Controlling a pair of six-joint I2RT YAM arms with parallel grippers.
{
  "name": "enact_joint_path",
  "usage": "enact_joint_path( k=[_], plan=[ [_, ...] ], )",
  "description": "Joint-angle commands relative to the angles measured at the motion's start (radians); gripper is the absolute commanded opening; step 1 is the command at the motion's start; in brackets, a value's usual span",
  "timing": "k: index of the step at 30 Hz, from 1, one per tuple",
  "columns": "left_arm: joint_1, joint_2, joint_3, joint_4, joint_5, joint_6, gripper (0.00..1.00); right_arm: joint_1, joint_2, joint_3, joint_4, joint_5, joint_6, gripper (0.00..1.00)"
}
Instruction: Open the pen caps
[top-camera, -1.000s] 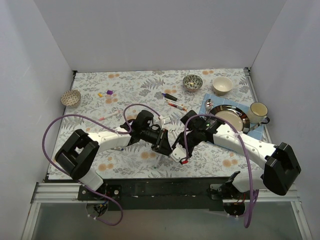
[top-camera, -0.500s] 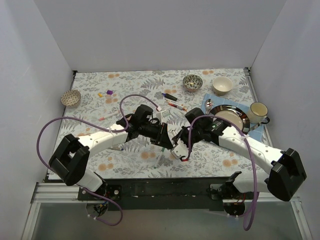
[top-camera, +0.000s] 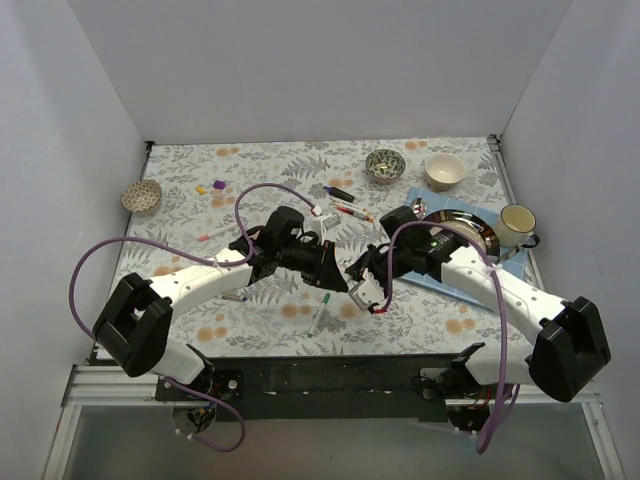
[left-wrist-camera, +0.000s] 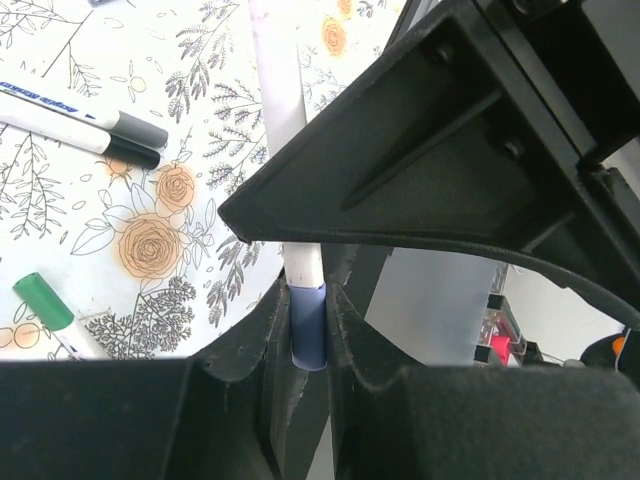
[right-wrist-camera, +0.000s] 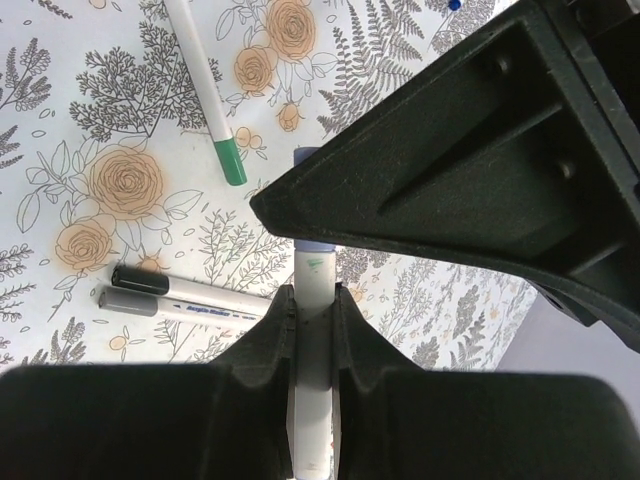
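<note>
My two grippers meet at the table's middle front, both on one white-barrelled pen. My left gripper is shut on its blue cap; the white barrel runs away from it. My right gripper is shut on that barrel, with the cap end under the left gripper's body. A green-capped pen lies on the table below them. Two dark-capped pens lie side by side. Loose purple and yellow caps lie far left.
More pens lie behind the grippers, and a pink one at the left. Small bowls stand at the left edge and at the back. A plate, spoon and mug stand on the right.
Both grippers, joined on the pen, have shifted slightly away from the near edge. The green-capped pen now shows on the table in front of them.
</note>
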Motion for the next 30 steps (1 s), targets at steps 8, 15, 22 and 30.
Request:
enact_joint_path(
  k=[8,15,22,30],
  plan=[
    [-0.051,-0.079,-0.091,-0.301,0.248,0.067,0.00,-0.254,0.051,0.120,-0.036,0.353,-0.073,0.01],
    [-0.016,-0.113,-0.060,-0.307,0.118,0.055,0.00,-0.274,0.057,0.129,0.005,0.273,-0.022,0.01],
    [0.261,-0.283,-0.095,-0.123,-0.218,-0.056,0.00,-0.272,0.195,0.153,0.209,0.137,0.564,0.01],
    [0.286,-0.418,-0.105,-0.129,-0.442,-0.024,0.00,-0.230,0.498,0.354,0.232,0.234,1.111,0.04]
  ],
)
